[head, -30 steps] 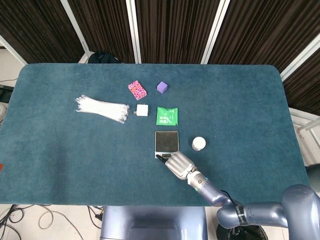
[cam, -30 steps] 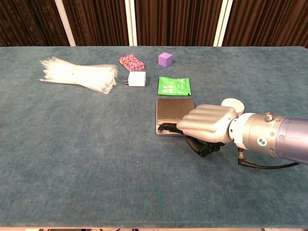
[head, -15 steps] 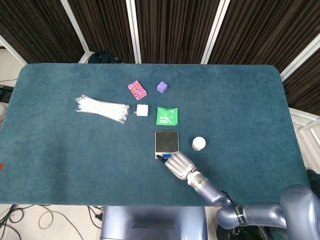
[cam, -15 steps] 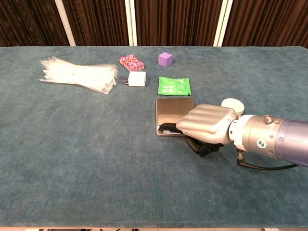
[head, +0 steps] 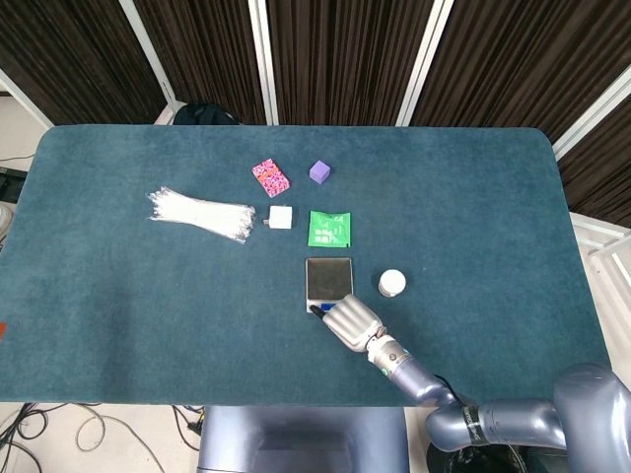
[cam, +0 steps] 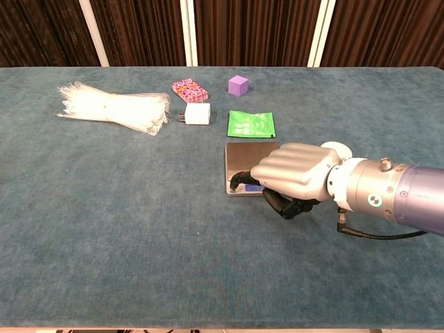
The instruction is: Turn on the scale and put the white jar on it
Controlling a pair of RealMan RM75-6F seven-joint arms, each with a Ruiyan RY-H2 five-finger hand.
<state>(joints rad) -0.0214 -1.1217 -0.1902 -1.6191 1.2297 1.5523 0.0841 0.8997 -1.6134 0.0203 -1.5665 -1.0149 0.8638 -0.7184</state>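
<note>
The right hand point(cam: 295, 175) is working on the first step, switching on the scale point(cam: 250, 165). A blue glow is showing at the scale's near edge just under the fingertips point(cam: 241, 178), so the power is probably on. The hand is hanging over the scale's near right corner, fingers curled in and grasping nothing, with a dark fingertip touching the front strip. The jar point(head: 392, 283) is standing just right of the scale, beyond the wrist, untouched. The next move calls for lifting off, uncurling the fingers, swinging right to the jar and closing around it. The left hand is showing in neither view.
</note>
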